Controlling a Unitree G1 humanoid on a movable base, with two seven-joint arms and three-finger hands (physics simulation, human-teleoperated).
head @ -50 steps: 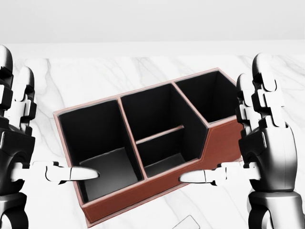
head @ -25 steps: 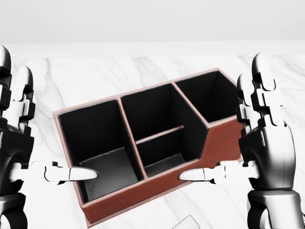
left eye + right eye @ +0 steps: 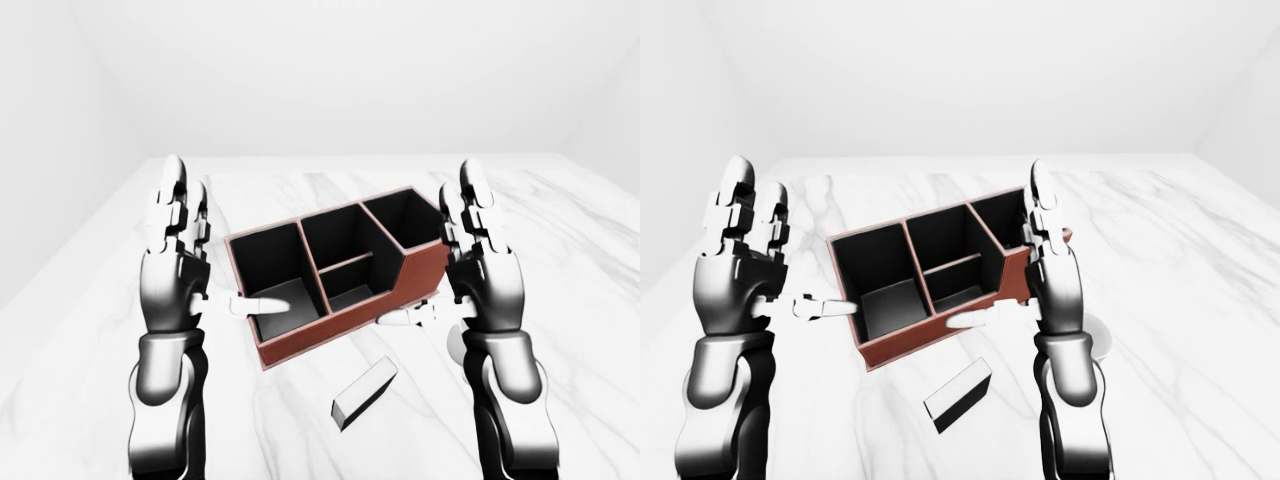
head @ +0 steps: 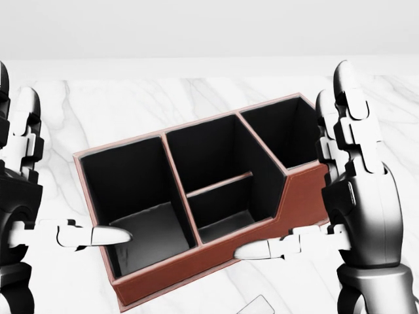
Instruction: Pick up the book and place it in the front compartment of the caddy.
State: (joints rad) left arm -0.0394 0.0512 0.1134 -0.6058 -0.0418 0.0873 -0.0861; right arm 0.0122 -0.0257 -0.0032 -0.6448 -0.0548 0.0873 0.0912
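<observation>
A brown caddy with black compartments sits on the marble table, mid-view, turned at an angle. The book, small with a white cover and dark edge, lies flat on the table just below the caddy; the head view shows only its corner. My left hand is raised open at the caddy's left end, its thumb reaching over the large left compartment. On the other side, my right hand is raised open, thumb across the brown wall. Neither hand holds anything.
The white marble table stretches wide around the caddy, its left edge running diagonally at the left of the left-eye view. A small white round thing shows partly behind my right forearm. White walls stand beyond the table.
In the head view my right hand has shifted a little left and up, its thumb reaching further over the caddy wall. The left hand has slid slightly left. Caddy and book are unmoved.
</observation>
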